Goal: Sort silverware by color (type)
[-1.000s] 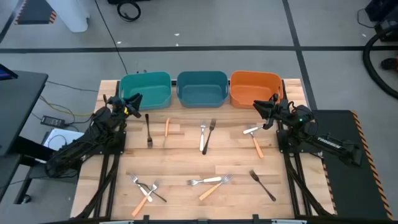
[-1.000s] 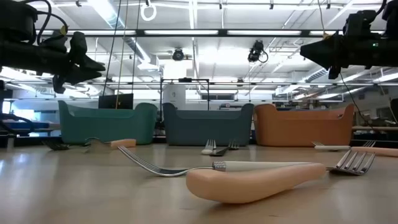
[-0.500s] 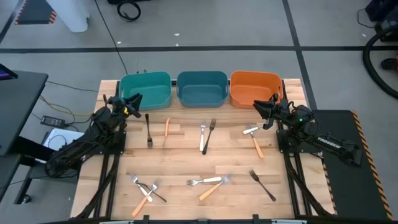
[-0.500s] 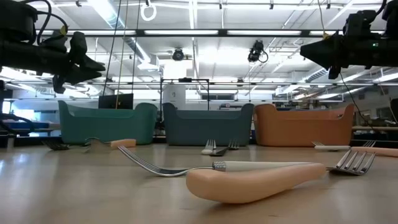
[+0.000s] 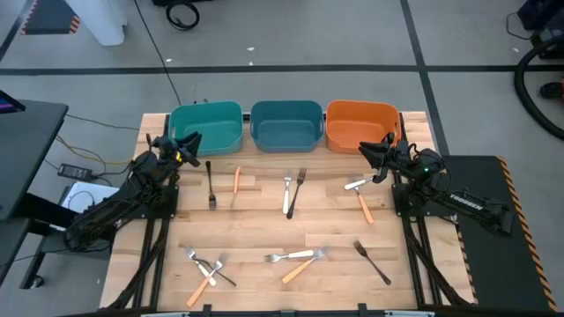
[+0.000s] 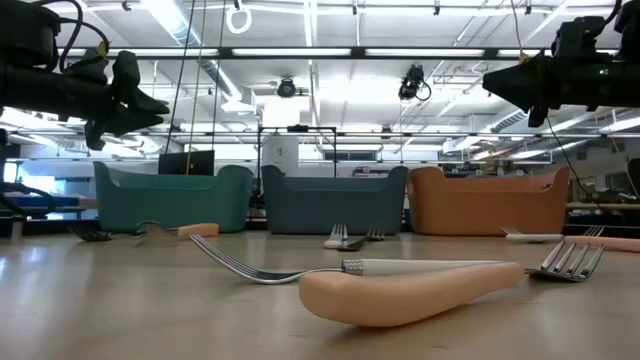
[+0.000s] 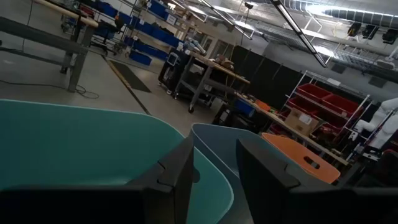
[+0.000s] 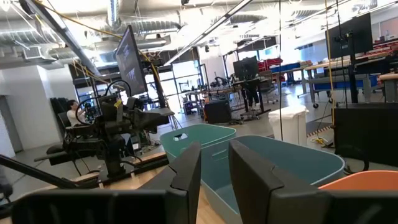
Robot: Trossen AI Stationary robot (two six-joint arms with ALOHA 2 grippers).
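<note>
High view, same as a second ago: forks [image 5: 292, 193] scattered on bench [image 5: 264, 233], left hand [image 5: 189, 141] and right hand [image 5: 368, 150] parted, empty, sorting unstarted.

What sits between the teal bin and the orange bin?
The blue-grey bin sits between the teal bin and the orange bin, clearest in the high view.

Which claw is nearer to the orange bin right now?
Right. The right claw hovers at the orange bin's near right corner, empty, while the left claw hangs across the table, in front of the teal bin.
</note>
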